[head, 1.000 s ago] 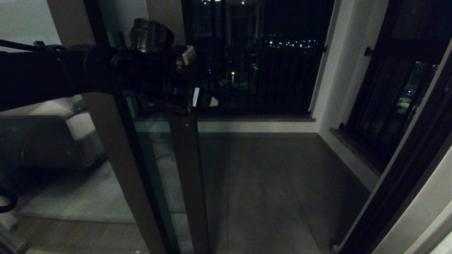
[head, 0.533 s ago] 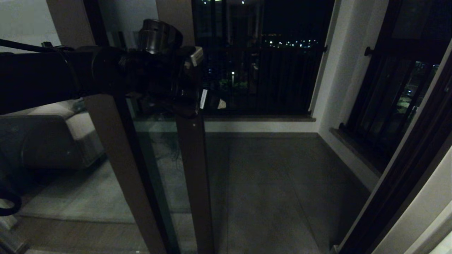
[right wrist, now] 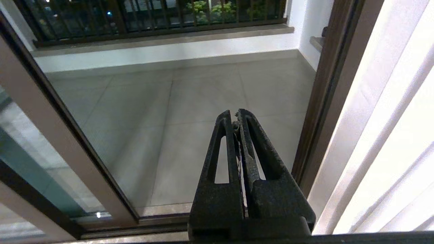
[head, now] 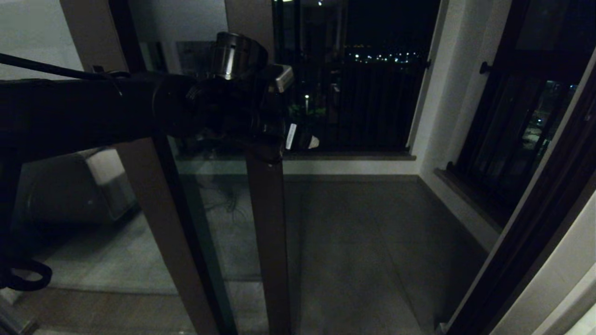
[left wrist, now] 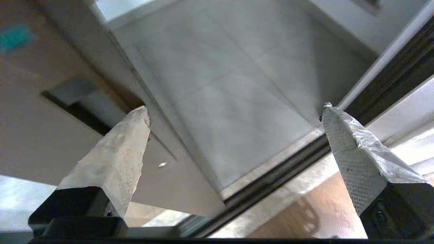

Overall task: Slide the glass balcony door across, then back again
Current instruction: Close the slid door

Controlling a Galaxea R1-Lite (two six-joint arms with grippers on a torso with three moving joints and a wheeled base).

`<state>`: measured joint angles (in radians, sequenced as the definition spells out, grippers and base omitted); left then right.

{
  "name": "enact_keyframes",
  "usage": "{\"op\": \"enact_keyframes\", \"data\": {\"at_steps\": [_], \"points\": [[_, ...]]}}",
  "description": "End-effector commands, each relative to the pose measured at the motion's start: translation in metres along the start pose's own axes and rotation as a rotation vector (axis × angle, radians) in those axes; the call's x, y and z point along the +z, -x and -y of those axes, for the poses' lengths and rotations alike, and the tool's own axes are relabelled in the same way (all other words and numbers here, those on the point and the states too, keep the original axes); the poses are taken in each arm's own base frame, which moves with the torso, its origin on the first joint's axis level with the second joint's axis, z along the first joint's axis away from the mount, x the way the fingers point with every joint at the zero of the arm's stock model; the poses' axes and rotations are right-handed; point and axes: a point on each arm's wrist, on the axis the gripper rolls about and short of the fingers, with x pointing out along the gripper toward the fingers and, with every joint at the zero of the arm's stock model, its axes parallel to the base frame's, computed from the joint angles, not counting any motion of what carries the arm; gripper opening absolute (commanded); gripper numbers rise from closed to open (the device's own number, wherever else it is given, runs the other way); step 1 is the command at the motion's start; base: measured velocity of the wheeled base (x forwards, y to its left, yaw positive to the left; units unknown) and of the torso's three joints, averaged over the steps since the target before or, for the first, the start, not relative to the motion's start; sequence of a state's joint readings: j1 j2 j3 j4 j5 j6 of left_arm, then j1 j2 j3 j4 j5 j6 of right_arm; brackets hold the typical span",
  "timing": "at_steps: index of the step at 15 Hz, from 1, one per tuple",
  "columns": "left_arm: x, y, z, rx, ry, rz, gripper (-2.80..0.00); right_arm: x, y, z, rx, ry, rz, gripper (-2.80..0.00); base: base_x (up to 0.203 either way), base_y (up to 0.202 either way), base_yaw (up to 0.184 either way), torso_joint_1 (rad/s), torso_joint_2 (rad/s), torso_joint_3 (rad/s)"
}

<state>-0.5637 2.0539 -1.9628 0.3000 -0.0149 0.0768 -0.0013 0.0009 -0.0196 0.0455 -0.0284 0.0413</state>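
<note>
We see the glass balcony door [head: 267,232] standing upright left of centre in the head view, its dark brown edge stile running from the top of the picture down to the floor track, with the glass panel spreading to the left of that stile. Right of the stile the doorway stands open onto the tiled balcony floor [head: 363,242]. In the left wrist view the same stile [left wrist: 51,135] fills one side, and we can make out the narrow recessed handle slot [left wrist: 78,101] cut into it.

The left claw [left wrist: 234,108] sits at the door's edge stile at about handle height, with the arm reaching in from the left of the head view. Its fingers are spread wide apart: one fingertip [left wrist: 137,122] lies right at the handle slot, against the stile as far as we can tell, while the other hangs well clear over the open floor. Nothing is clamped between them.

The right claw [right wrist: 236,117] is parked low and off to the side, pointing at the balcony floor, its two fingers pressed together on nothing.

Beyond the door we see the dark railing [head: 368,102] and, behind the fixed pane on the left, a sofa [head: 60,186].
</note>
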Motion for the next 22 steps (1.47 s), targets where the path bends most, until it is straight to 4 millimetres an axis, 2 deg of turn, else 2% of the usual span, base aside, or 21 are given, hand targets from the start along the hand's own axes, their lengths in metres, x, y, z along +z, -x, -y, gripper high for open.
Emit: {"op": "enact_keyframes", "data": {"at_steps": [1, 6, 8, 13, 18, 22], "points": [[-0.002, -0.004, 0.003, 0.001, -0.002, -0.010, 0.00, 0.000, 0.000, 0.000, 0.000, 0.000, -0.001, -2.80, 0.000, 0.000, 0.000, 0.000, 0.00, 0.000], [0.004, 0.010, 0.001, 0.004, -0.003, -0.004, 0.00, 0.000, 0.000, 0.000, 0.001, 0.000, -0.001, -2.80, 0.000, 0.000, 0.000, 0.000, 0.00, 0.000], [0.004, 0.017, -0.007, 0.009, -0.006, -0.016, 0.00, 0.000, 0.000, 0.000, 0.001, 0.000, -0.001, -2.80, 0.000, 0.000, 0.000, 0.000, 0.00, 0.000], [0.000, 0.007, -0.016, 0.029, 0.001, -0.017, 0.00, 0.000, 0.000, 0.000, 0.002, 0.000, -0.001, -2.80, 0.000, 0.000, 0.000, 0.000, 0.00, 0.000], [-0.004, -0.007, -0.016, 0.015, -0.009, -0.003, 0.00, 0.000, 0.000, 0.000, 0.002, 0.000, -0.001, -2.80, 0.000, 0.000, 0.000, 0.000, 0.00, 0.000], [-0.005, -0.011, -0.016, -0.015, -0.009, 0.000, 0.00, 0.000, 0.000, 0.000, 0.000, 0.000, -0.001, -2.80, 0.000, 0.000, 0.000, 0.000, 0.00, 0.000]]}}
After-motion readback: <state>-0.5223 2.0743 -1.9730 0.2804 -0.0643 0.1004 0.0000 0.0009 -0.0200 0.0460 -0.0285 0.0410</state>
